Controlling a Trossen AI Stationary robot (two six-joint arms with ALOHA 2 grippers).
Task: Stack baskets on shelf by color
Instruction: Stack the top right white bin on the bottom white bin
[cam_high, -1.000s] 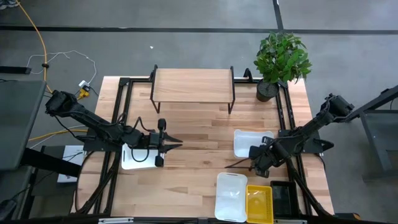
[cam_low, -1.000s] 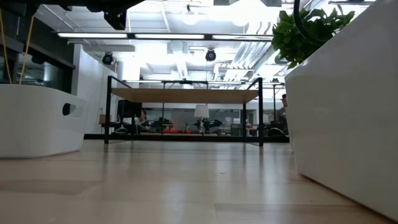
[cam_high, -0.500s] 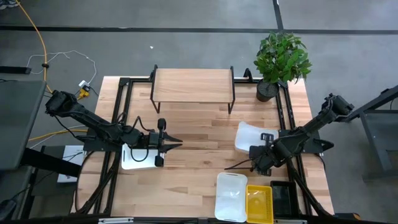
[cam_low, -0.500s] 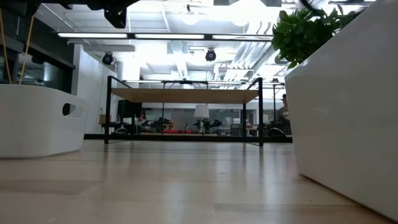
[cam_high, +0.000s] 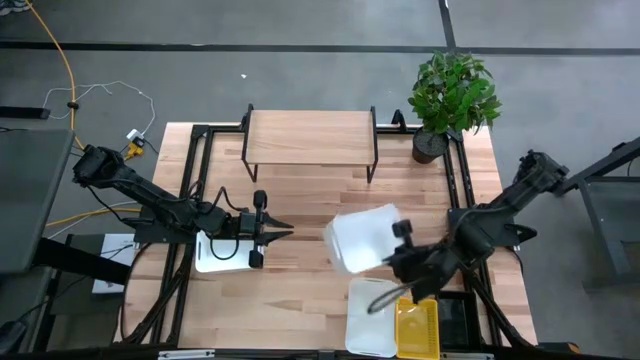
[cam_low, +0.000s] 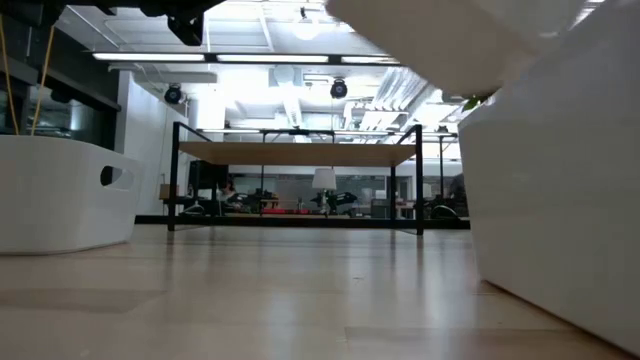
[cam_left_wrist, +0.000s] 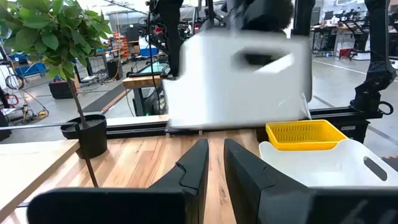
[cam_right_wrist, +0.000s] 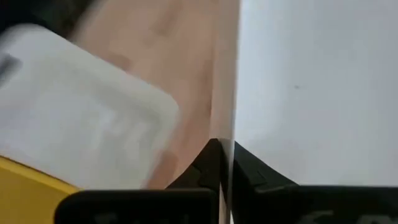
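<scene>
My right gripper (cam_high: 398, 240) is shut on a white basket (cam_high: 362, 238), held tilted in the air over the table's middle right; the low view shows its underside (cam_low: 450, 40). Another white basket (cam_high: 372, 315) and a yellow basket (cam_high: 417, 328) sit side by side at the near edge. A third white basket (cam_high: 218, 252) lies at the left, under my left arm. My left gripper (cam_high: 288, 232) hovers beside it, fingers nearly together and holding nothing. The wooden shelf (cam_high: 310, 138) stands bare at the far edge. My right gripper pinches the white basket's side wall at its rim (cam_right_wrist: 236, 118) between the two fingers, one finger inside the basket and one outside. The fingers come from the table's right side. The basket is lifted clear of the table and tilted.
A potted plant (cam_high: 452, 95) stands at the far right corner next to the shelf. Black frame rails (cam_high: 190, 200) run along both sides of the table. Bare wood lies between the shelf and the baskets.
My right gripper has shut on the white basket's wall, lifted it off the table and carried it toward the table's left and a little toward the near edge. The basket has gone from lying flat to hanging tilted in the air.
</scene>
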